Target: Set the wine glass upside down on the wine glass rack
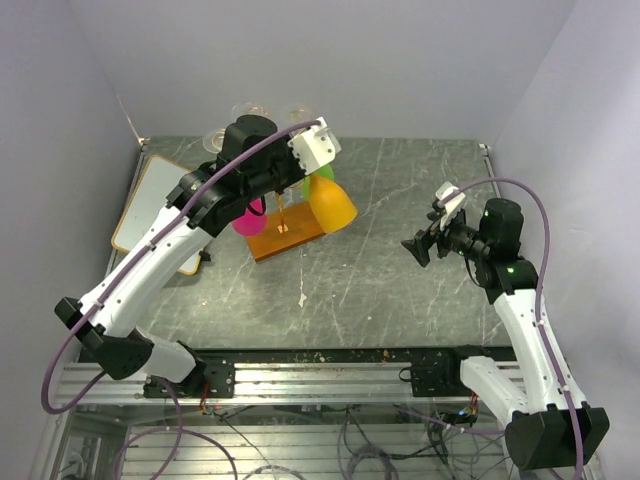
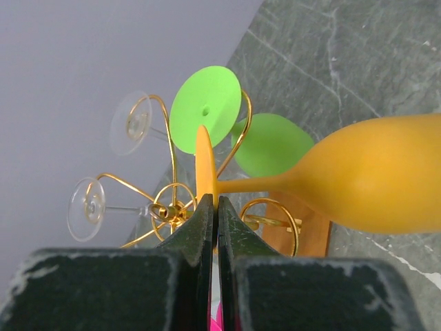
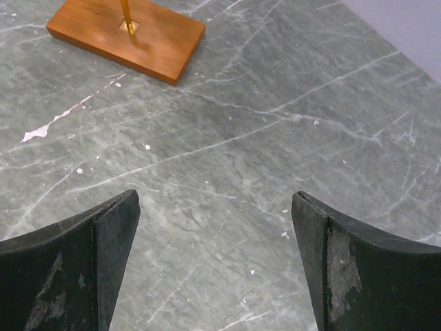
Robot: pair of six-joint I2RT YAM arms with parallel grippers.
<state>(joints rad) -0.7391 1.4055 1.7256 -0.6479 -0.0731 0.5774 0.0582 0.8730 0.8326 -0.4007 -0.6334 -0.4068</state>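
The wine glass is orange: its bowl (image 2: 386, 183) reaches right and its thin foot (image 2: 204, 157) stands edge-on between the jaws of my left gripper (image 2: 213, 201), which is shut on it. From above, the bowl (image 1: 332, 205) hangs over the wine glass rack's wooden base (image 1: 287, 233). The rack's gold scroll arms (image 2: 172, 196) curl just beyond my fingertips. I cannot tell whether the foot touches an arm. My right gripper (image 3: 215, 207) is open with nothing in it, off to the right (image 1: 425, 243) over bare table.
The rack holds a green glass (image 2: 272, 143), a pink glass (image 1: 250, 220) and three clear glasses (image 2: 131, 123) (image 2: 86, 208). A white rounded-corner board (image 1: 150, 205) lies at the left, under my left arm. Walls close the table at the back and sides.
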